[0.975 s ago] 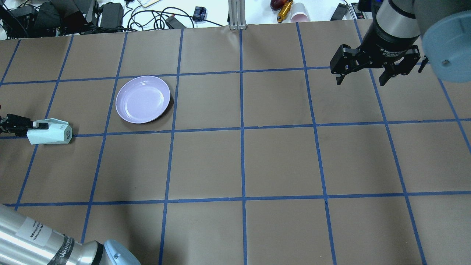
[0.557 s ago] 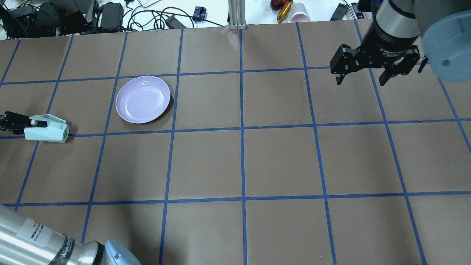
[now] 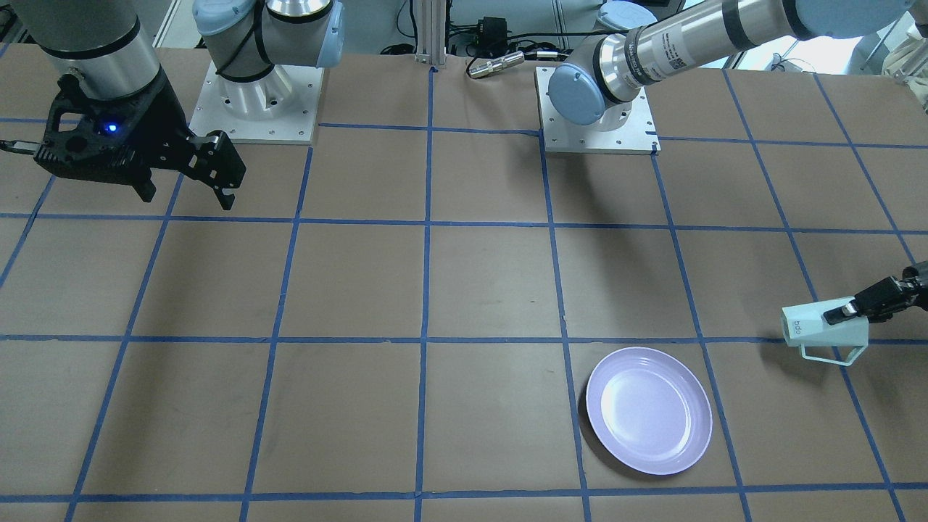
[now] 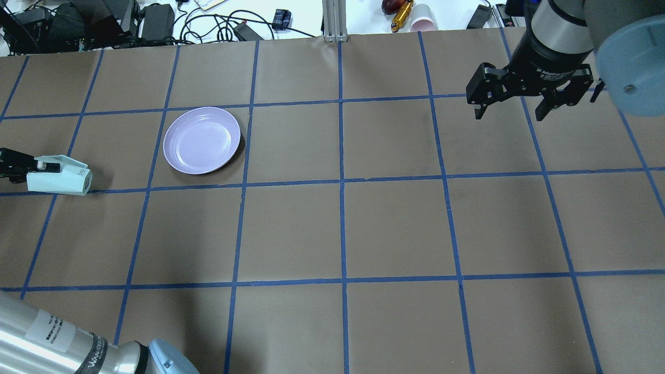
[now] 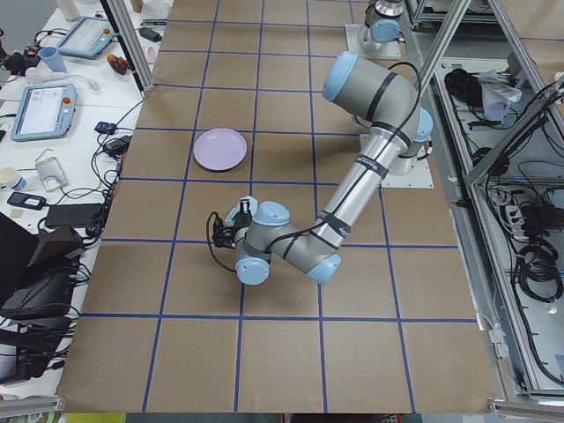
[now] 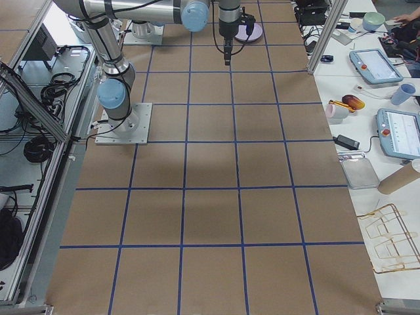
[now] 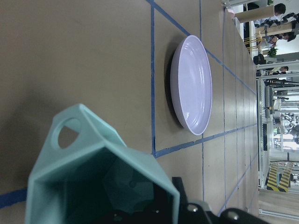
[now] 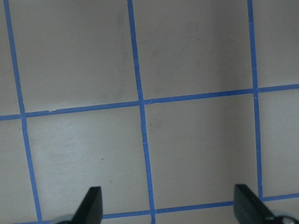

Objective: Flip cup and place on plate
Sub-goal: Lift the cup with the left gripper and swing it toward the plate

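The mint-green cup (image 4: 57,179) is on its side above the table's left edge, base with dark lettering pointing right, handle on the far side. My left gripper (image 4: 37,167) is shut on its rim wall; the grip also shows in the front-facing view (image 3: 844,312) on the cup (image 3: 823,332). The left wrist view looks into its teal inside (image 7: 103,186). The lilac plate (image 4: 201,139) lies empty to the cup's right and farther back; it also shows in the front-facing view (image 3: 649,409) and left wrist view (image 7: 191,86). My right gripper (image 4: 509,110) hangs open and empty at the far right, its fingertips (image 8: 93,205) above bare paper.
Brown paper with a blue tape grid covers the table. Cables and power adapters (image 4: 156,21), an aluminium post (image 4: 335,21) and a pink paper cup (image 4: 423,23) lie beyond the far edge. The arm bases (image 3: 261,101) stand on the robot's side.
My left gripper has lifted the cup a little, still on its side. The right arm has barely moved.
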`<control>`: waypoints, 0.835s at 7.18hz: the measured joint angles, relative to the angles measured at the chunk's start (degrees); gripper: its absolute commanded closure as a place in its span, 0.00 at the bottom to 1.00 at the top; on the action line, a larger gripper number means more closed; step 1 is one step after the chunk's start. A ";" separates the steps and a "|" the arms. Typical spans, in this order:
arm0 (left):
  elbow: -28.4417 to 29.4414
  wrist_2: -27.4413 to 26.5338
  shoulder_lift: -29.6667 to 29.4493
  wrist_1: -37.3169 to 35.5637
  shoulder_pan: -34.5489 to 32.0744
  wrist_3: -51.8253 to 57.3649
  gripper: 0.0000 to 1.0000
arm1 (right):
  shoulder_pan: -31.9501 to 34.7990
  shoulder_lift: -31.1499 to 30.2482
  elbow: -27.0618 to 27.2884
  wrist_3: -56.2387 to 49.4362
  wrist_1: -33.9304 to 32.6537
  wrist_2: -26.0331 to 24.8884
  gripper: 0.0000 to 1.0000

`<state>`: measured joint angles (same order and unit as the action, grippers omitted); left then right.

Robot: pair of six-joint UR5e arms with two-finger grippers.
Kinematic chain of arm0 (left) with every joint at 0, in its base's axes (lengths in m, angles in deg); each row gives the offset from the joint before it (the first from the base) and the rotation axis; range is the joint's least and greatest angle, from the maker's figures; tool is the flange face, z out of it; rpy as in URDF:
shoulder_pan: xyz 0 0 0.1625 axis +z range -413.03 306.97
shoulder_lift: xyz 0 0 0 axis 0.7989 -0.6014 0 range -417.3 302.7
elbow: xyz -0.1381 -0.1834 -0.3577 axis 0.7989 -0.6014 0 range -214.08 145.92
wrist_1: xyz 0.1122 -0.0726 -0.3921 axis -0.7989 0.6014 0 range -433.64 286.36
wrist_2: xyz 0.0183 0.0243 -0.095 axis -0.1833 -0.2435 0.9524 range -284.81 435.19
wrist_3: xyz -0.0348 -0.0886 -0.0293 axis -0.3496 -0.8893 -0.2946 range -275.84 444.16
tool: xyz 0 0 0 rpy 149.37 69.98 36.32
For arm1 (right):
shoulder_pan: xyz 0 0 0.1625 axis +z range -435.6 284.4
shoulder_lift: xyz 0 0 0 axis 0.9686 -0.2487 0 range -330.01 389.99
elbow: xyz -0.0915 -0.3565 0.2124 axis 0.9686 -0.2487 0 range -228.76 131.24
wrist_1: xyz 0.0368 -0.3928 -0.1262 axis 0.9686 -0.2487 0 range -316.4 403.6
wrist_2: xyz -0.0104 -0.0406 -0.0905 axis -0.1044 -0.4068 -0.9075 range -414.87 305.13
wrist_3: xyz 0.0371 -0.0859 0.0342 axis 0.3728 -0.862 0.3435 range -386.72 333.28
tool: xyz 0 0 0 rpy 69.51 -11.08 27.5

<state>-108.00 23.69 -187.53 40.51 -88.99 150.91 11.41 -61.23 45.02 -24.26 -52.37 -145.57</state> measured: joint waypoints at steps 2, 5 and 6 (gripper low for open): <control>-1.05 -0.49 3.30 -0.59 -2.61 -1.15 1.00 | 0.00 0.01 0.00 0.00 0.00 0.00 0.00; -3.27 -1.79 9.33 -5.38 -7.90 -4.90 1.00 | 0.00 0.05 0.00 0.00 0.00 0.06 0.00; -4.76 -3.40 11.21 -8.64 -9.45 -7.43 1.00 | 0.00 0.06 0.00 0.00 0.00 0.08 0.00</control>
<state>-112.75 20.29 -176.32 31.87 -98.45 143.48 11.41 -61.17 45.02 -24.26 -52.37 -145.49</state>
